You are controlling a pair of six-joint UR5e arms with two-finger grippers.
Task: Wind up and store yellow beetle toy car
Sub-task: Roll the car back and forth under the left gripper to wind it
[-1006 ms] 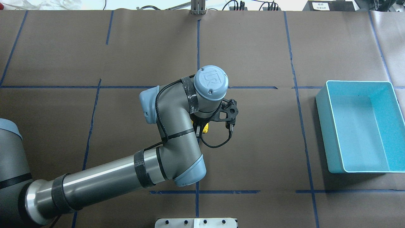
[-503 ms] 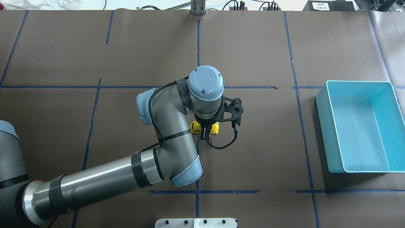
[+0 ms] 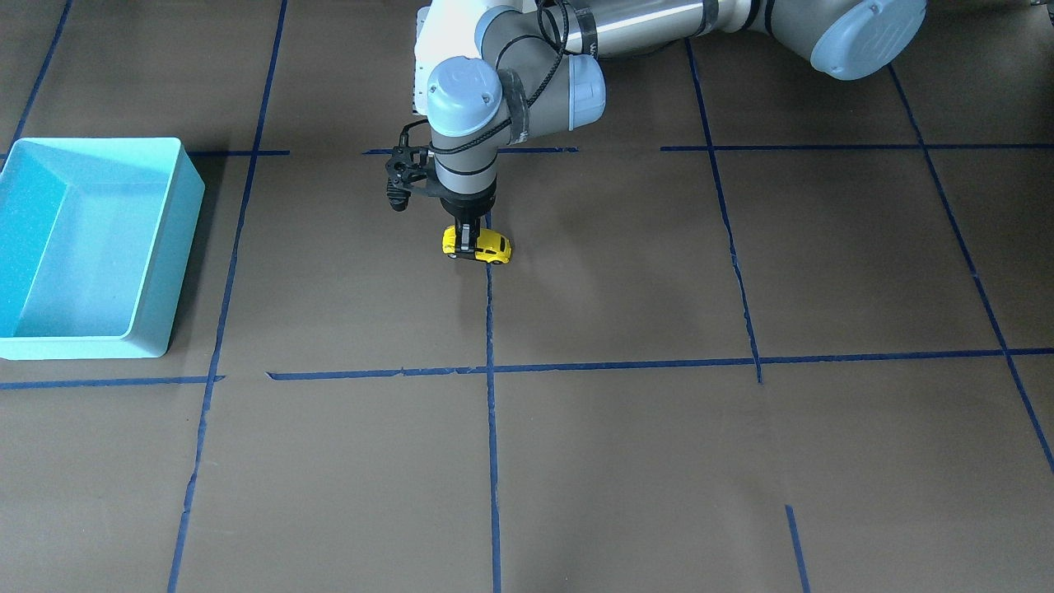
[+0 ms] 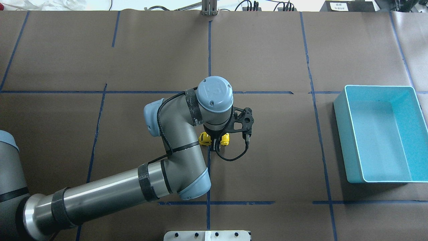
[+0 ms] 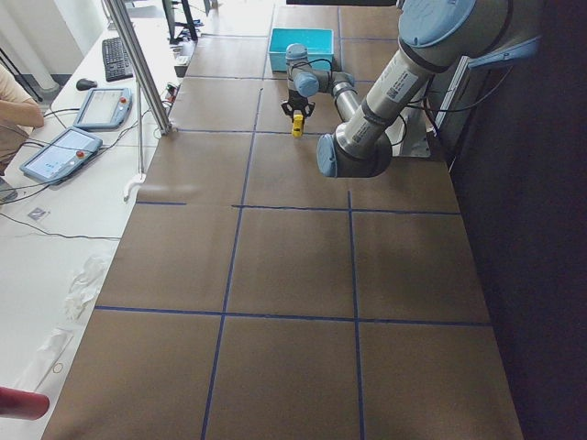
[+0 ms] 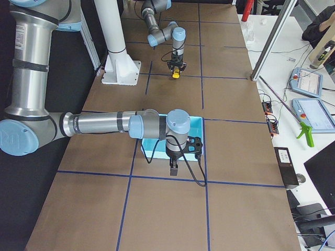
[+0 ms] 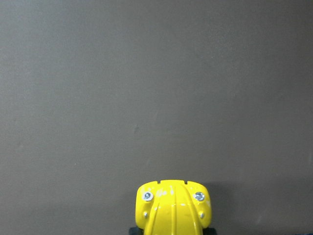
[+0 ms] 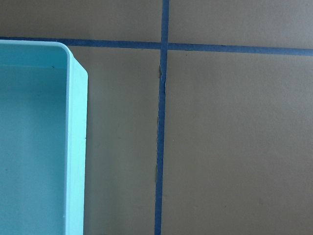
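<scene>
The yellow beetle toy car (image 3: 479,245) is held just above the brown table near its middle, over a blue tape line. My left gripper (image 3: 466,237) points straight down and is shut on the car's body. In the overhead view the car (image 4: 204,138) shows on both sides of the fingers. The left wrist view shows one rounded yellow end of the car (image 7: 172,205). My right gripper (image 6: 173,170) shows only in the exterior right view, beside the turquoise bin (image 6: 148,148); I cannot tell if it is open or shut.
The turquoise bin (image 4: 340,134) stands empty at the table's right side in the overhead view, well away from the car. Its corner shows in the right wrist view (image 8: 76,147). Blue tape lines cross the brown table cover (image 3: 626,461).
In the overhead view the left wrist has turned and moved a little left. The car, mostly hidden under the wrist before, now shows on both sides of the fingers.
</scene>
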